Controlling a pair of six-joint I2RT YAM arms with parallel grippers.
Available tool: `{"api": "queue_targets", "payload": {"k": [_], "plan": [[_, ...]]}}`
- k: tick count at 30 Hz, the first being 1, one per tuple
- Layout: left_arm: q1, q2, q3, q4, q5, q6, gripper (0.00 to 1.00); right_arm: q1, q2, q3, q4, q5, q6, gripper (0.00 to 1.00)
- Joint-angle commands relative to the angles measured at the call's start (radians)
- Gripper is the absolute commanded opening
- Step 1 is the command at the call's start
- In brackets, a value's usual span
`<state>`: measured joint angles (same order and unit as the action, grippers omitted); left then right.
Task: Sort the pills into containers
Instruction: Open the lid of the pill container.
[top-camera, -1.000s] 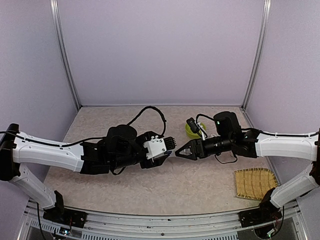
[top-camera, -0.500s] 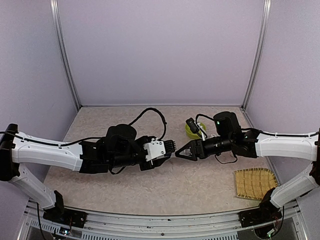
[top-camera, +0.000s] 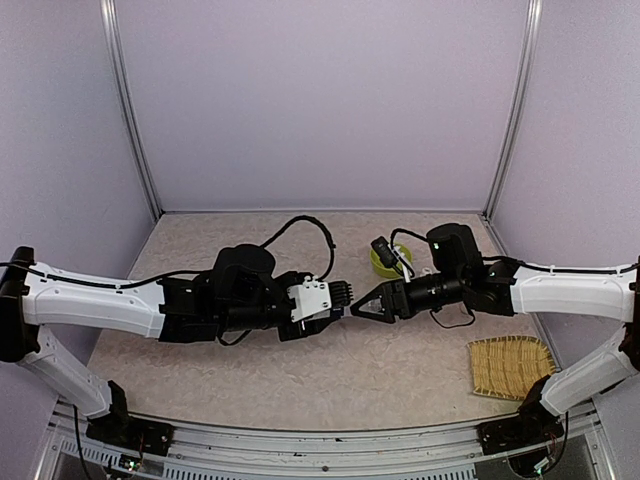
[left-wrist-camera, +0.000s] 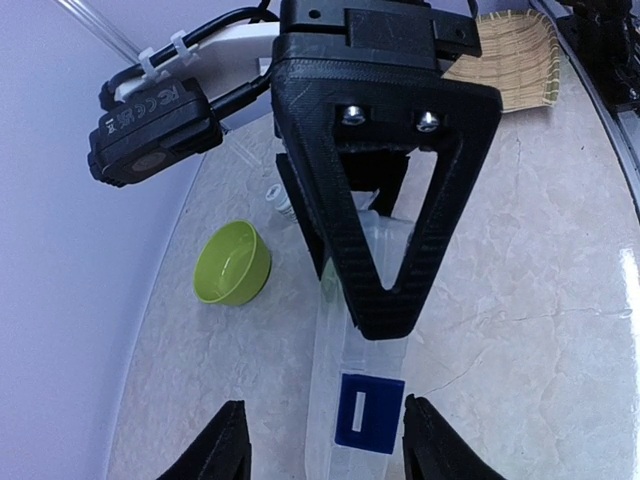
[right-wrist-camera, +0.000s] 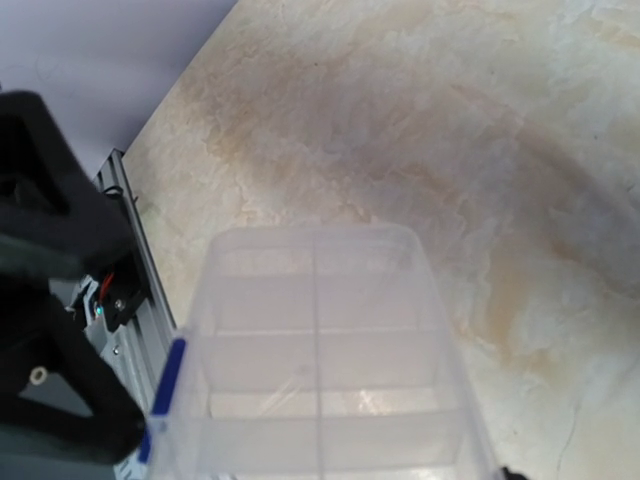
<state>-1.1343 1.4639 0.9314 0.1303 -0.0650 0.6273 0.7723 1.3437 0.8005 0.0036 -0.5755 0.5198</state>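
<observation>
**Top view.** Left gripper and right gripper tip to tip, almost meeting, above the middle of the table; box between the tips too faint to pick out here; bowl just behind the right gripper, on its far side; tray well behind the right gripper, toward the near edge, flat on the table.

**Left wrist view.** Left gripper: fingers spread, one to each side of the box; clear gap at one finger, contact at the other not certain; nothing pinched. Box: clear, long, running from between these fingers straight ahead into the right gripper; blue latch on the part nearest the left gripper. Right gripper: clamped on the box, one black triangular finger laid across it, the other hidden behind. Bowl: lime green, on the table, ahead of the left gripper and off to one side, beside the right gripper. Tray: far ahead, past the right arm.

**Right wrist view.** Box close under the camera, filling the lower half; compartments in two columns, parted by clear walls; latch on the edge toward the left gripper, a black bulk at that side; own fingers out of frame; pills too small or hidden to make out; table beyond the box.
</observation>
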Motion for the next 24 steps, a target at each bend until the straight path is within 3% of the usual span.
{"api": "queue_targets", "payload": {"k": [1, 9, 24], "plan": [[-0.011, 0.015, 0.009, 0.022, -0.022, 0.007, 0.57, 0.010, 0.006, 0.009, 0.010, -0.019, -0.007, 0.35], [-0.021, 0.052, 0.026, 0.025, -0.046, 0.010, 0.58, 0.012, 0.009, 0.013, 0.013, -0.024, -0.004, 0.35], [-0.023, 0.023, 0.009, 0.078, -0.078, 0.009, 0.44, 0.015, 0.012, -0.007, 0.019, -0.020, -0.010, 0.35]]}}
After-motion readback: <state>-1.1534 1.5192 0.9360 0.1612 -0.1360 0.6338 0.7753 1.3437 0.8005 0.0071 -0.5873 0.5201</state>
